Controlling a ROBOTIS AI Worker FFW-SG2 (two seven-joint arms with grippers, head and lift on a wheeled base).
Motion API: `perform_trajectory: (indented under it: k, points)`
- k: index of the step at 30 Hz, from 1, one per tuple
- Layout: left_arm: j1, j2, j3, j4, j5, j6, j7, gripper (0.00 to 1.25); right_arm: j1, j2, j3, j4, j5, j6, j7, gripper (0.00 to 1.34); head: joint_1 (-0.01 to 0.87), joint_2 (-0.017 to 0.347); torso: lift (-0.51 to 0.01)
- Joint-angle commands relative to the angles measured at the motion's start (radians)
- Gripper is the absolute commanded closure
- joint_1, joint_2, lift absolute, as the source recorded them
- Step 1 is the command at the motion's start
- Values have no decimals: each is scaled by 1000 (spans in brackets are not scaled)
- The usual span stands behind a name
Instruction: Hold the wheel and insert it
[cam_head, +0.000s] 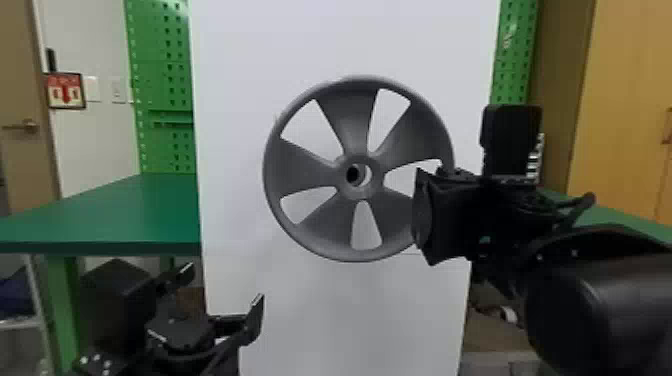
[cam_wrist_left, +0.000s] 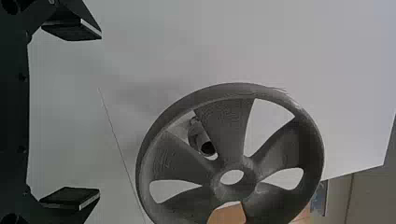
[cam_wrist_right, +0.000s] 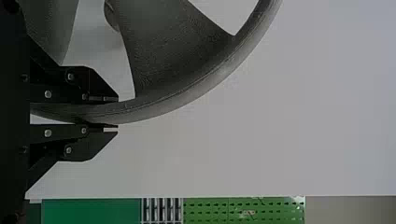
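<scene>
In the head view, a green table (cam_head: 110, 215) spreads at nine o'clock, its green leg (cam_head: 62, 300) at eight. A brown door (cam_head: 15, 80) stands between nine and ten; at ten are a red sign (cam_head: 65, 80), a pale switch plate (cam_head: 119, 91) and a green pegboard (cam_head: 160, 50). Another pegboard (cam_head: 515, 65) rises at two, a wooden cabinet (cam_head: 625, 100) between two and three

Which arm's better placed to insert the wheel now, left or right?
Probably the right: the right gripper is closed on the rim of the wheel, while the left gripper is open and empty, lower down.
</scene>
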Motion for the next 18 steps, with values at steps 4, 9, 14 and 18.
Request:
perform_trajectory:
  k: [4,9,14,18]
  points:
    - [0,0,0,1,0,-2,1,101,-18,1,-2,28,3,-8,0,1217,210,9,-442]
    - [0,0,0,1,0,-2,1,101,-27,1,-7,54,-6,-17,0,1217,210,9,-442]
    - [1,0,0,1,0,-3,1,101,-38,1,-10,72,-6,-21,0,1217,210,9,-442]
    - [1,0,0,1,0,-3,1,101,-47,1,-9,89,-6,-32,0,1217,210,9,-442]
